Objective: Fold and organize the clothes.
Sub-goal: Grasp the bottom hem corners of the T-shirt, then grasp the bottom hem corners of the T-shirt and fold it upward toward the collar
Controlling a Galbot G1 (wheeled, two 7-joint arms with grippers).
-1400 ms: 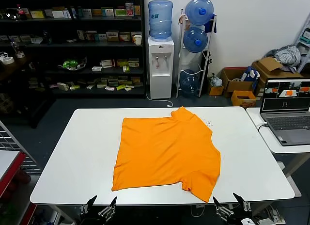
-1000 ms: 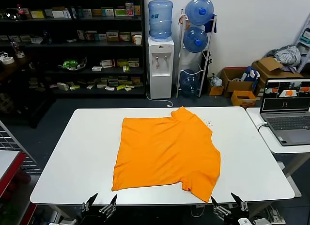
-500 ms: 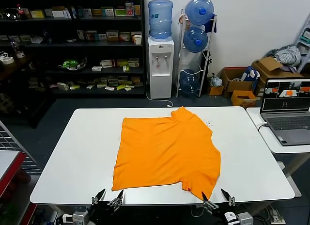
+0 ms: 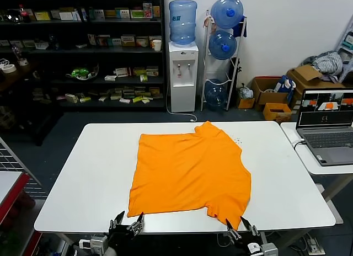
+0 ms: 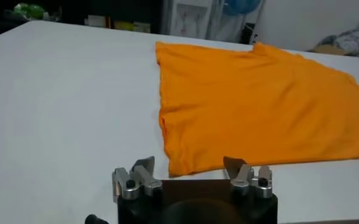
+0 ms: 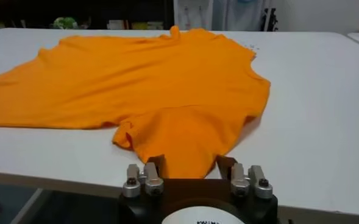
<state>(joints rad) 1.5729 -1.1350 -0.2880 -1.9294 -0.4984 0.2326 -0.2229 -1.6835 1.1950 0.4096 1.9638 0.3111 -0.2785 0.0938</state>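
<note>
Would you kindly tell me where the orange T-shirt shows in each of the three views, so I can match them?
Head view: orange T-shirt spread flat mid-table, one sleeve reaching the near edge.
Left wrist view: T-shirt fills the centre and right beyond the left gripper.
Right wrist view: T-shirt covers the left and middle; its sleeve lies ahead of the right gripper.
Shared landmark: white table.

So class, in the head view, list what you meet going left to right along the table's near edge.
left gripper → orange T-shirt's near-left corner → T-shirt's sleeve tip → right gripper, all over the white table.
</note>
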